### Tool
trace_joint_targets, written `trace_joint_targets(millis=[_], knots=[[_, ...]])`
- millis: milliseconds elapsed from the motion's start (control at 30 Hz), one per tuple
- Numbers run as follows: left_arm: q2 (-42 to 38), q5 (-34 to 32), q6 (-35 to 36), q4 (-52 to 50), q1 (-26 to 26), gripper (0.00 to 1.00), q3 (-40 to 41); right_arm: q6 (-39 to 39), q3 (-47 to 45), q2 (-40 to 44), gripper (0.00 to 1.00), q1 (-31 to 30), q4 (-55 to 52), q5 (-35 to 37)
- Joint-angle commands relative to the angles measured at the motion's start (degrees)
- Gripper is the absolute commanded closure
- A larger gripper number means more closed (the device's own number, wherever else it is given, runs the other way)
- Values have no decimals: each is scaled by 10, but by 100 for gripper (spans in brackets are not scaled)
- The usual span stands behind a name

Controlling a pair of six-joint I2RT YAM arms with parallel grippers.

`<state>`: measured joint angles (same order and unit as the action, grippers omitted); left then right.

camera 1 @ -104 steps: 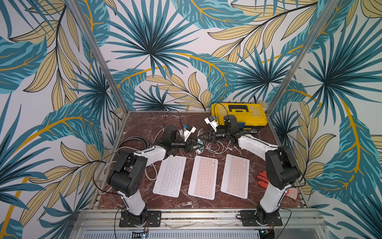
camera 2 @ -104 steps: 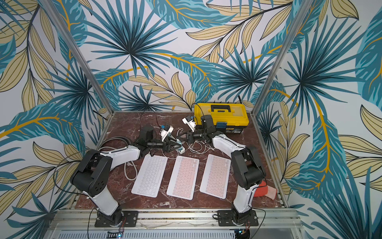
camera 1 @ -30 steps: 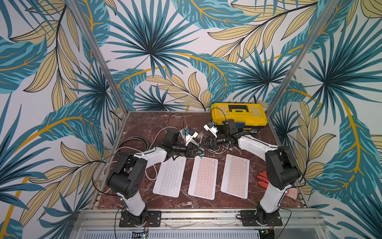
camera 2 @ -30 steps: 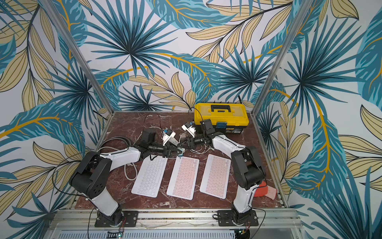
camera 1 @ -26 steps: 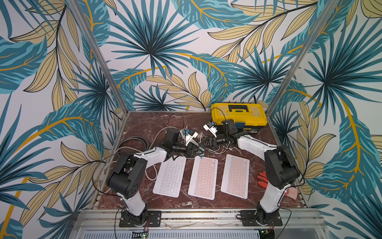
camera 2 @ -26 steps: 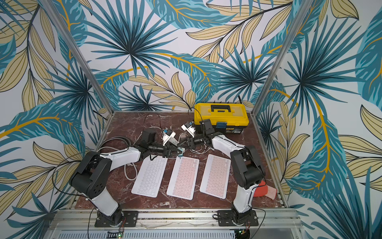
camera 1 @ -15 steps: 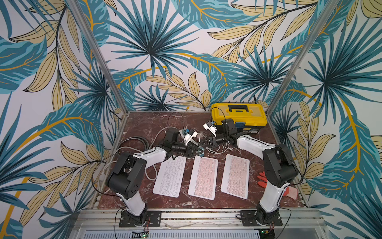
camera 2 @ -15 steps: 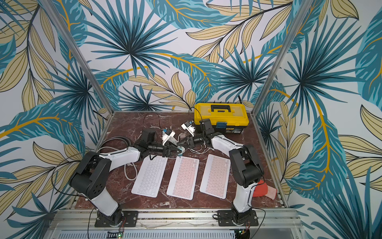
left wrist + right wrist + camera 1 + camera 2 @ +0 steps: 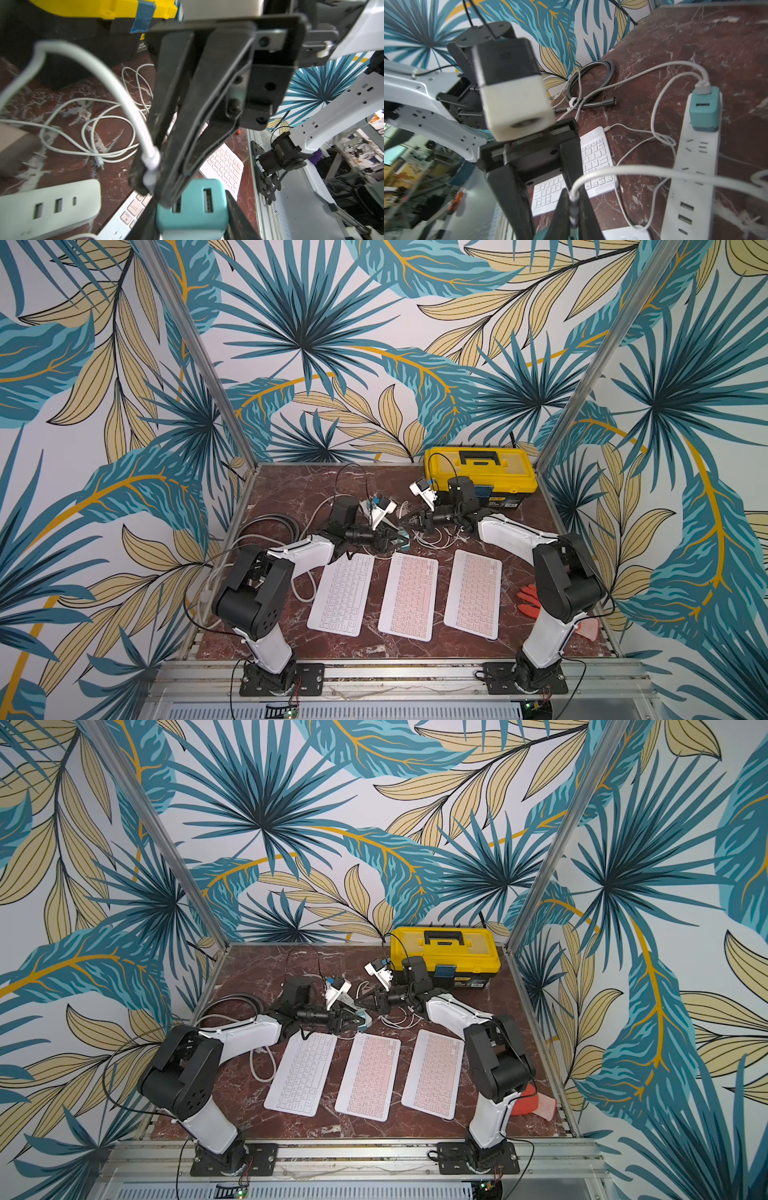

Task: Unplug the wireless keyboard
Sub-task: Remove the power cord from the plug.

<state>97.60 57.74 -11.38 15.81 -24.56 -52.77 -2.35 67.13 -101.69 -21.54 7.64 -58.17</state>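
Two grips are in place: your left gripper point(image 9: 191, 218) clamps the teal charger point(image 9: 195, 199), and your right gripper point(image 9: 574, 212) is pinched shut on the white plug point(image 9: 151, 162) at its socket, just beyond the three keyboards point(image 9: 409, 601) set side by side. Hold the teal charger firm and draw the white plug straight out along its socket, no twisting; which keyboard it feeds, I cannot tell.

Teal charger point(image 9: 191, 207), white cable point(image 9: 129, 116), yellow toolbox point(image 9: 482, 472), red-brown marbled table point(image 9: 299, 489); middle keyboard point(image 9: 409, 597) seemingly pale pink.
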Motion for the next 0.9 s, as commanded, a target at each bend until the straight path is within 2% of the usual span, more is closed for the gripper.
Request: trace_joint_targets(millis=[0, 100, 233, 400, 667, 867], knots=[[15, 37, -7, -17, -4, 76, -5, 132, -38, 51, 93, -18, -21, 95], [17, 38, -9, -17, -2, 76, -7, 128, -37, 55, 93, -22, -17, 114], [7, 29, -7, -17, -1, 76, -2, 104, 0, 22, 92, -13, -68, 120], [-20, 9, 0, -17, 2, 76, 16, 34, -18, 16, 92, 14, -23, 135], [-43, -11, 3, -17, 14, 75, 30, -28, -43, 45, 92, 56, 12, 242], [-46, -27, 4, -16, 20, 75, 33, -14, -71, 116, 92, 70, 29, 278]])
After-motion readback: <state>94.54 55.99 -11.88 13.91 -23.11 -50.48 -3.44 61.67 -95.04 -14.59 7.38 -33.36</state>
